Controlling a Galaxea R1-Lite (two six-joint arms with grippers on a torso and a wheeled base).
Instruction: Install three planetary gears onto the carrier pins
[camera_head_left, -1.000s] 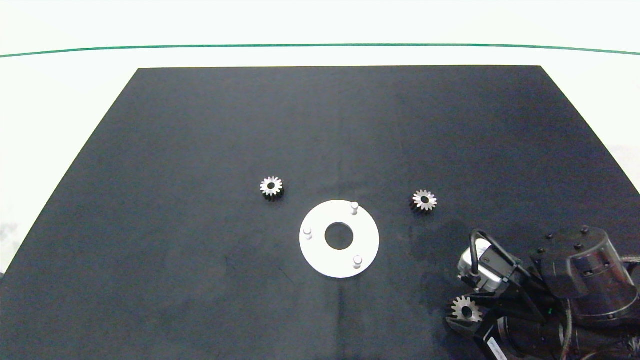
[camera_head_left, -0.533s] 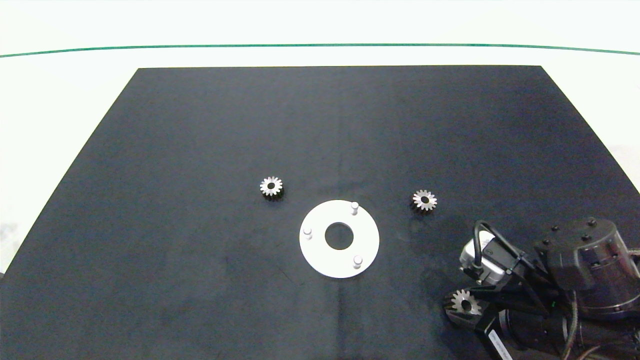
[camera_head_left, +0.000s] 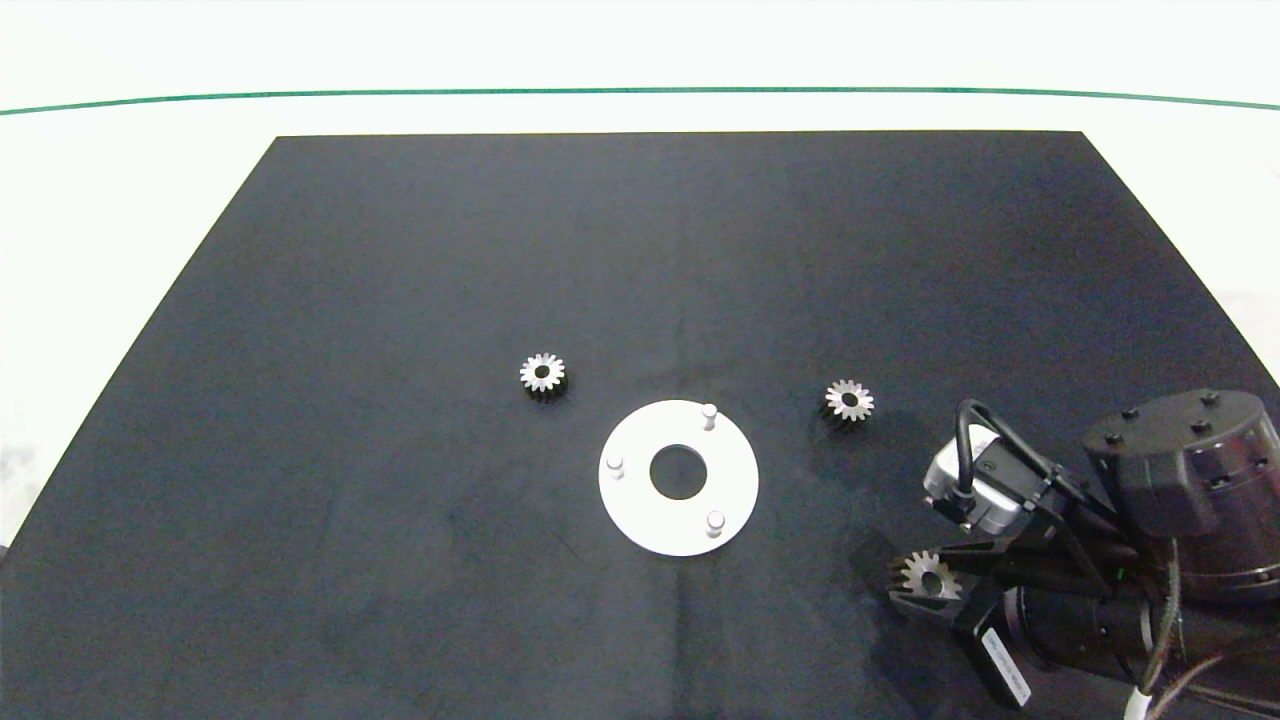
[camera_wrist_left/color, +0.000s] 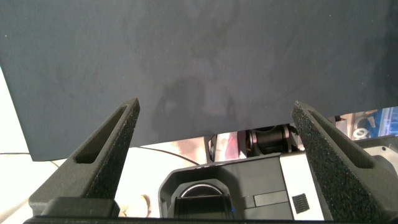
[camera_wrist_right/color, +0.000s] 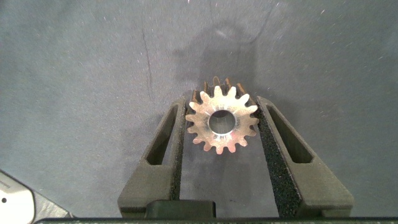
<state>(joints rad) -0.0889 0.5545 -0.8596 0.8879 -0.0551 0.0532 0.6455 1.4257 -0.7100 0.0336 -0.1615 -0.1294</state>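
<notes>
Black matting covers the bench, with pale floor and a thin green line beyond its far edge. Near the middle lies a white disc with a large round hole, and three short pale pins stand upright around it, all bare. One gear sits flat on the mat just beyond the disc to its left, and a second gear lies flat to the disc's right, both apart from it. The right gripper is at the near right corner of the mat, well clear of the disc, its fingers closed against the teeth of a third gear held flat between them. The left gripper hangs over the mat's edge with its fingers spread wide, holding nothing.
</notes>
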